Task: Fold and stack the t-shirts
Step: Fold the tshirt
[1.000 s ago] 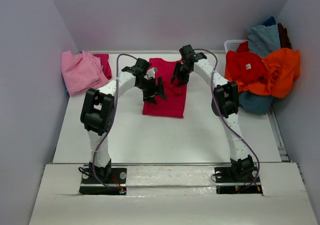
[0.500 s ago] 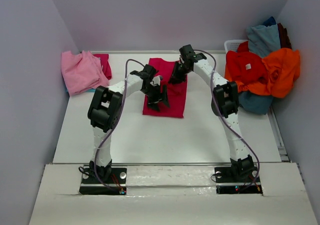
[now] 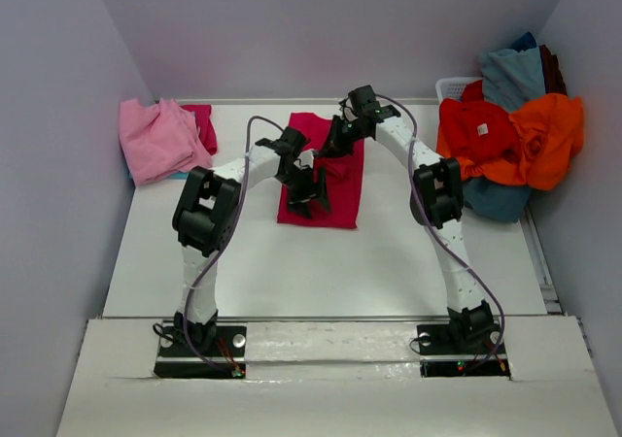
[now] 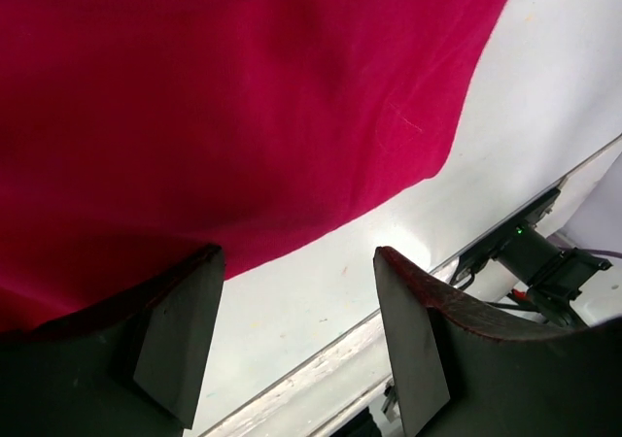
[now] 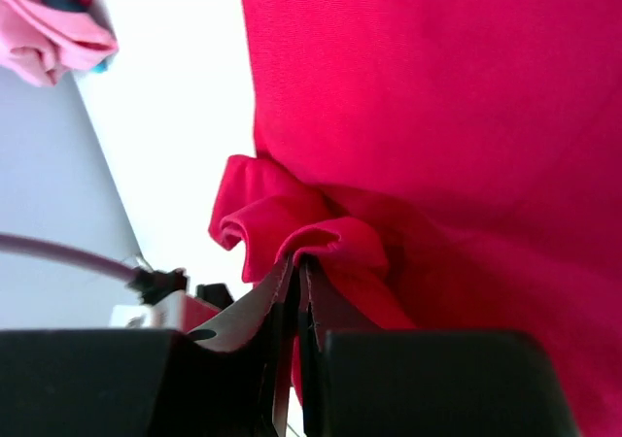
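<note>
- Pink t-shirt (image 3: 155, 138): crumpled at 10 o'clock on the desk (image 3: 243, 262), well apart from both arms.
- Left tool (image 4: 296, 257): fingers apart and empty, low over the lower middle of the centre garment, at its near hem.
- Crimson t-shirt (image 3: 340, 199): flat at desk centre, long axis 12 to 6 o'clock.
- Right tool (image 5: 296, 260): clamped on a bunched fold near the garment's 12 o'clock end. The free length lies toward 6 o'clock, so a fold would likely run that way.
- Heap of t-shirts (image 3: 505, 141): red, orange and teal, at 2 o'clock.
</note>
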`<state>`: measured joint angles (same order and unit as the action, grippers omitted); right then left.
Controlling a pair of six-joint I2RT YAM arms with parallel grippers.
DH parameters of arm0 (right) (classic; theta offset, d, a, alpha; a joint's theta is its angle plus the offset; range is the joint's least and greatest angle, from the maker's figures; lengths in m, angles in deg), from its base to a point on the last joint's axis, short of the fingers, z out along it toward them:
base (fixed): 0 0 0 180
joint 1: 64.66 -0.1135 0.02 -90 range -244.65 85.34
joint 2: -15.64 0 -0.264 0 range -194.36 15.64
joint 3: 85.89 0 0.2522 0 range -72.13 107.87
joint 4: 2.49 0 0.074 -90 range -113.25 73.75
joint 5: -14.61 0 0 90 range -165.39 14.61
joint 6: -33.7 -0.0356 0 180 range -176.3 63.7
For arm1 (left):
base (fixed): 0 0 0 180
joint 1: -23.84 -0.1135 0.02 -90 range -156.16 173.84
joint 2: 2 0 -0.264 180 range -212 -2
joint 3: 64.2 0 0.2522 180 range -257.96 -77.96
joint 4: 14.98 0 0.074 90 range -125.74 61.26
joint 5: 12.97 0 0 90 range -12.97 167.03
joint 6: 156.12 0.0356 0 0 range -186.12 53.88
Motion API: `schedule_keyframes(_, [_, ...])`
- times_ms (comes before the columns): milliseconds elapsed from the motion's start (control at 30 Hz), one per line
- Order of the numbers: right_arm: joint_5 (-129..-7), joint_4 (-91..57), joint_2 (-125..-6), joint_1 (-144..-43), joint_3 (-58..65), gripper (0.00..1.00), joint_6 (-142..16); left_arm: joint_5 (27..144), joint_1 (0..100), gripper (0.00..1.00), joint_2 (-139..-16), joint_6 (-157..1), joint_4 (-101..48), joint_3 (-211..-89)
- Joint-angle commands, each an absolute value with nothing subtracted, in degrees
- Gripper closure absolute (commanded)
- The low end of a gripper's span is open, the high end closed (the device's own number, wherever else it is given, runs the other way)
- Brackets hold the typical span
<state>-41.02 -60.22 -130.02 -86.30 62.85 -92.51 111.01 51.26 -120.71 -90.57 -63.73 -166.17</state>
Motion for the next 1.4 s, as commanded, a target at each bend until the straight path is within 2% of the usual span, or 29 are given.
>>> schedule_keyframes(0, [-35.1,-54.1,-126.6,-85.8,62.6,0.84,-89.6,111.4,51.6,0.27,-121.4,-89.4,-64.7,-166.8])
schedule_keyframes(33, [-35.4,-55.9,-127.5,-85.8,64.0,0.72,-89.3,111.5,51.6,0.27,-121.4,-89.3,-64.8,-166.9])
schedule_keyframes(67, [-35.7,-57.1,-128.3,-85.8,64.8,0.64,-89.0,111.5,51.6,0.27,-121.5,-89.3,-64.8,-167.0])
schedule_keyframes(167, [-40.1,-61.8,-130.8,-85.8,67.4,0.46,-87.3,111.4,51.6,0.27,-121.7,-89.0,-65.1,-167.3])
schedule_keyframes(267, [-44.9,-63.2,-129.6,-85.8,65.3,0.39,-85.5,111.4,51.6,0.27,-121.6,-88.8,-65.1,-167.1])
schedule_keyframes(533, [-56.6,-66.1,-123.5,-85.8,62.7,0.39,-85.1,111.3,51.6,0.27,-120.7,-88.9,-64.9,-166.5])
schedule_keyframes(1100, [-54.8,-67.5,-106.2,-86.4,46.0,0.40,-83.8,97.4,51.6,0.27,-110.3,-95.1,-63.2,-172.4])
schedule_keyframes(1367, [-53.1,-63.6,-103.1,-88.1,32.6,0.58,-84.4,94.2,48.2,0.27,-110.2,-97.1,-64.2,-174.2])
